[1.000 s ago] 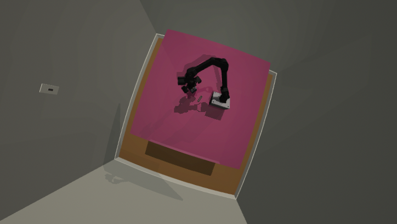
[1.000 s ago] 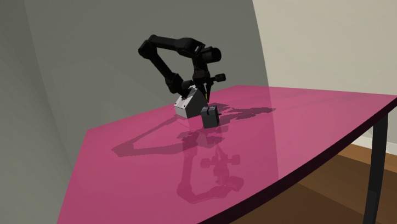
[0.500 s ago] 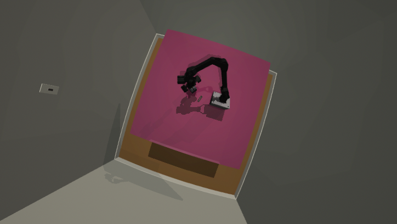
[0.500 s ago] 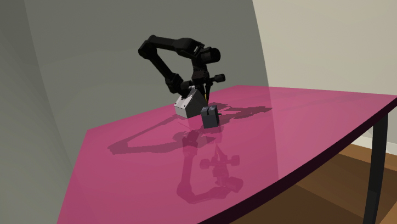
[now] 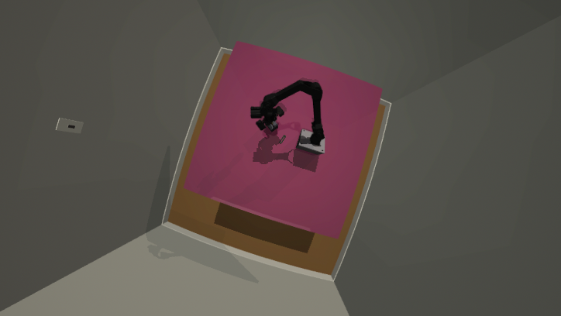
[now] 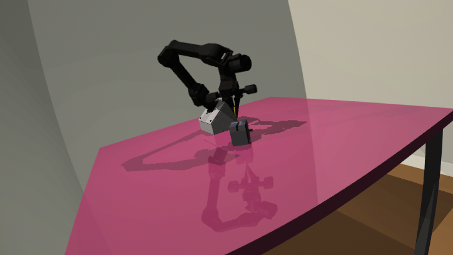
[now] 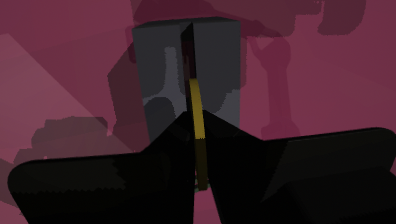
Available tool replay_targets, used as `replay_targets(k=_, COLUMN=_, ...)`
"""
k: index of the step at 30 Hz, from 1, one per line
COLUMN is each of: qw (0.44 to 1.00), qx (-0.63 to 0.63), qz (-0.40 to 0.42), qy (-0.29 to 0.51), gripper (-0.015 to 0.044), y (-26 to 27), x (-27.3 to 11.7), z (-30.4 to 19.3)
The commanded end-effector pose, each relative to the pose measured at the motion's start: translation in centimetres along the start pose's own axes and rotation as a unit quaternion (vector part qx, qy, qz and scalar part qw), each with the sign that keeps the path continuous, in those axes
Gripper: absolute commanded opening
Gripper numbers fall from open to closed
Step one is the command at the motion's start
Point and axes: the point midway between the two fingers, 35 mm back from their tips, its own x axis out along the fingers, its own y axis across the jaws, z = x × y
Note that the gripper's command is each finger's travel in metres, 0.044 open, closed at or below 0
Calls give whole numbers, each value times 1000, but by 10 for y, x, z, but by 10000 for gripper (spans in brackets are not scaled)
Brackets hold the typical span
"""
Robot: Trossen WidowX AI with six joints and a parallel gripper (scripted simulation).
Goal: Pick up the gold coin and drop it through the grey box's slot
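We start with the pink table (image 6: 316, 142) filling most of the exterior view, then the grey box (image 7: 187, 70) in the upper centre of the wrist view, its dark slot (image 7: 188, 55) running straight up and down the frame. Below it, at lower centre, our gripper (image 7: 199, 150) is clamped narrowly on the gold coin (image 7: 196, 112), seen edge-on. The coin's long axis lies along the same line as the slot, and its top edge overlaps the slot's lower end in the frame. We judge the coming move needs mostly a lowering along that line, with little twist.
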Motion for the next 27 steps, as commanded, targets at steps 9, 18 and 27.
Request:
replay_targets(k=9, qw=1000, qx=-5, qz=0, qy=0, gripper=0, y=-1, x=6, z=0)
replay_targets(k=18, qw=1000, qx=-5, qz=0, qy=0, gripper=0, y=-1, x=9, z=0)
replay_targets(k=27, qw=1000, qx=-5, qz=0, qy=0, gripper=0, y=-1, x=13, z=0)
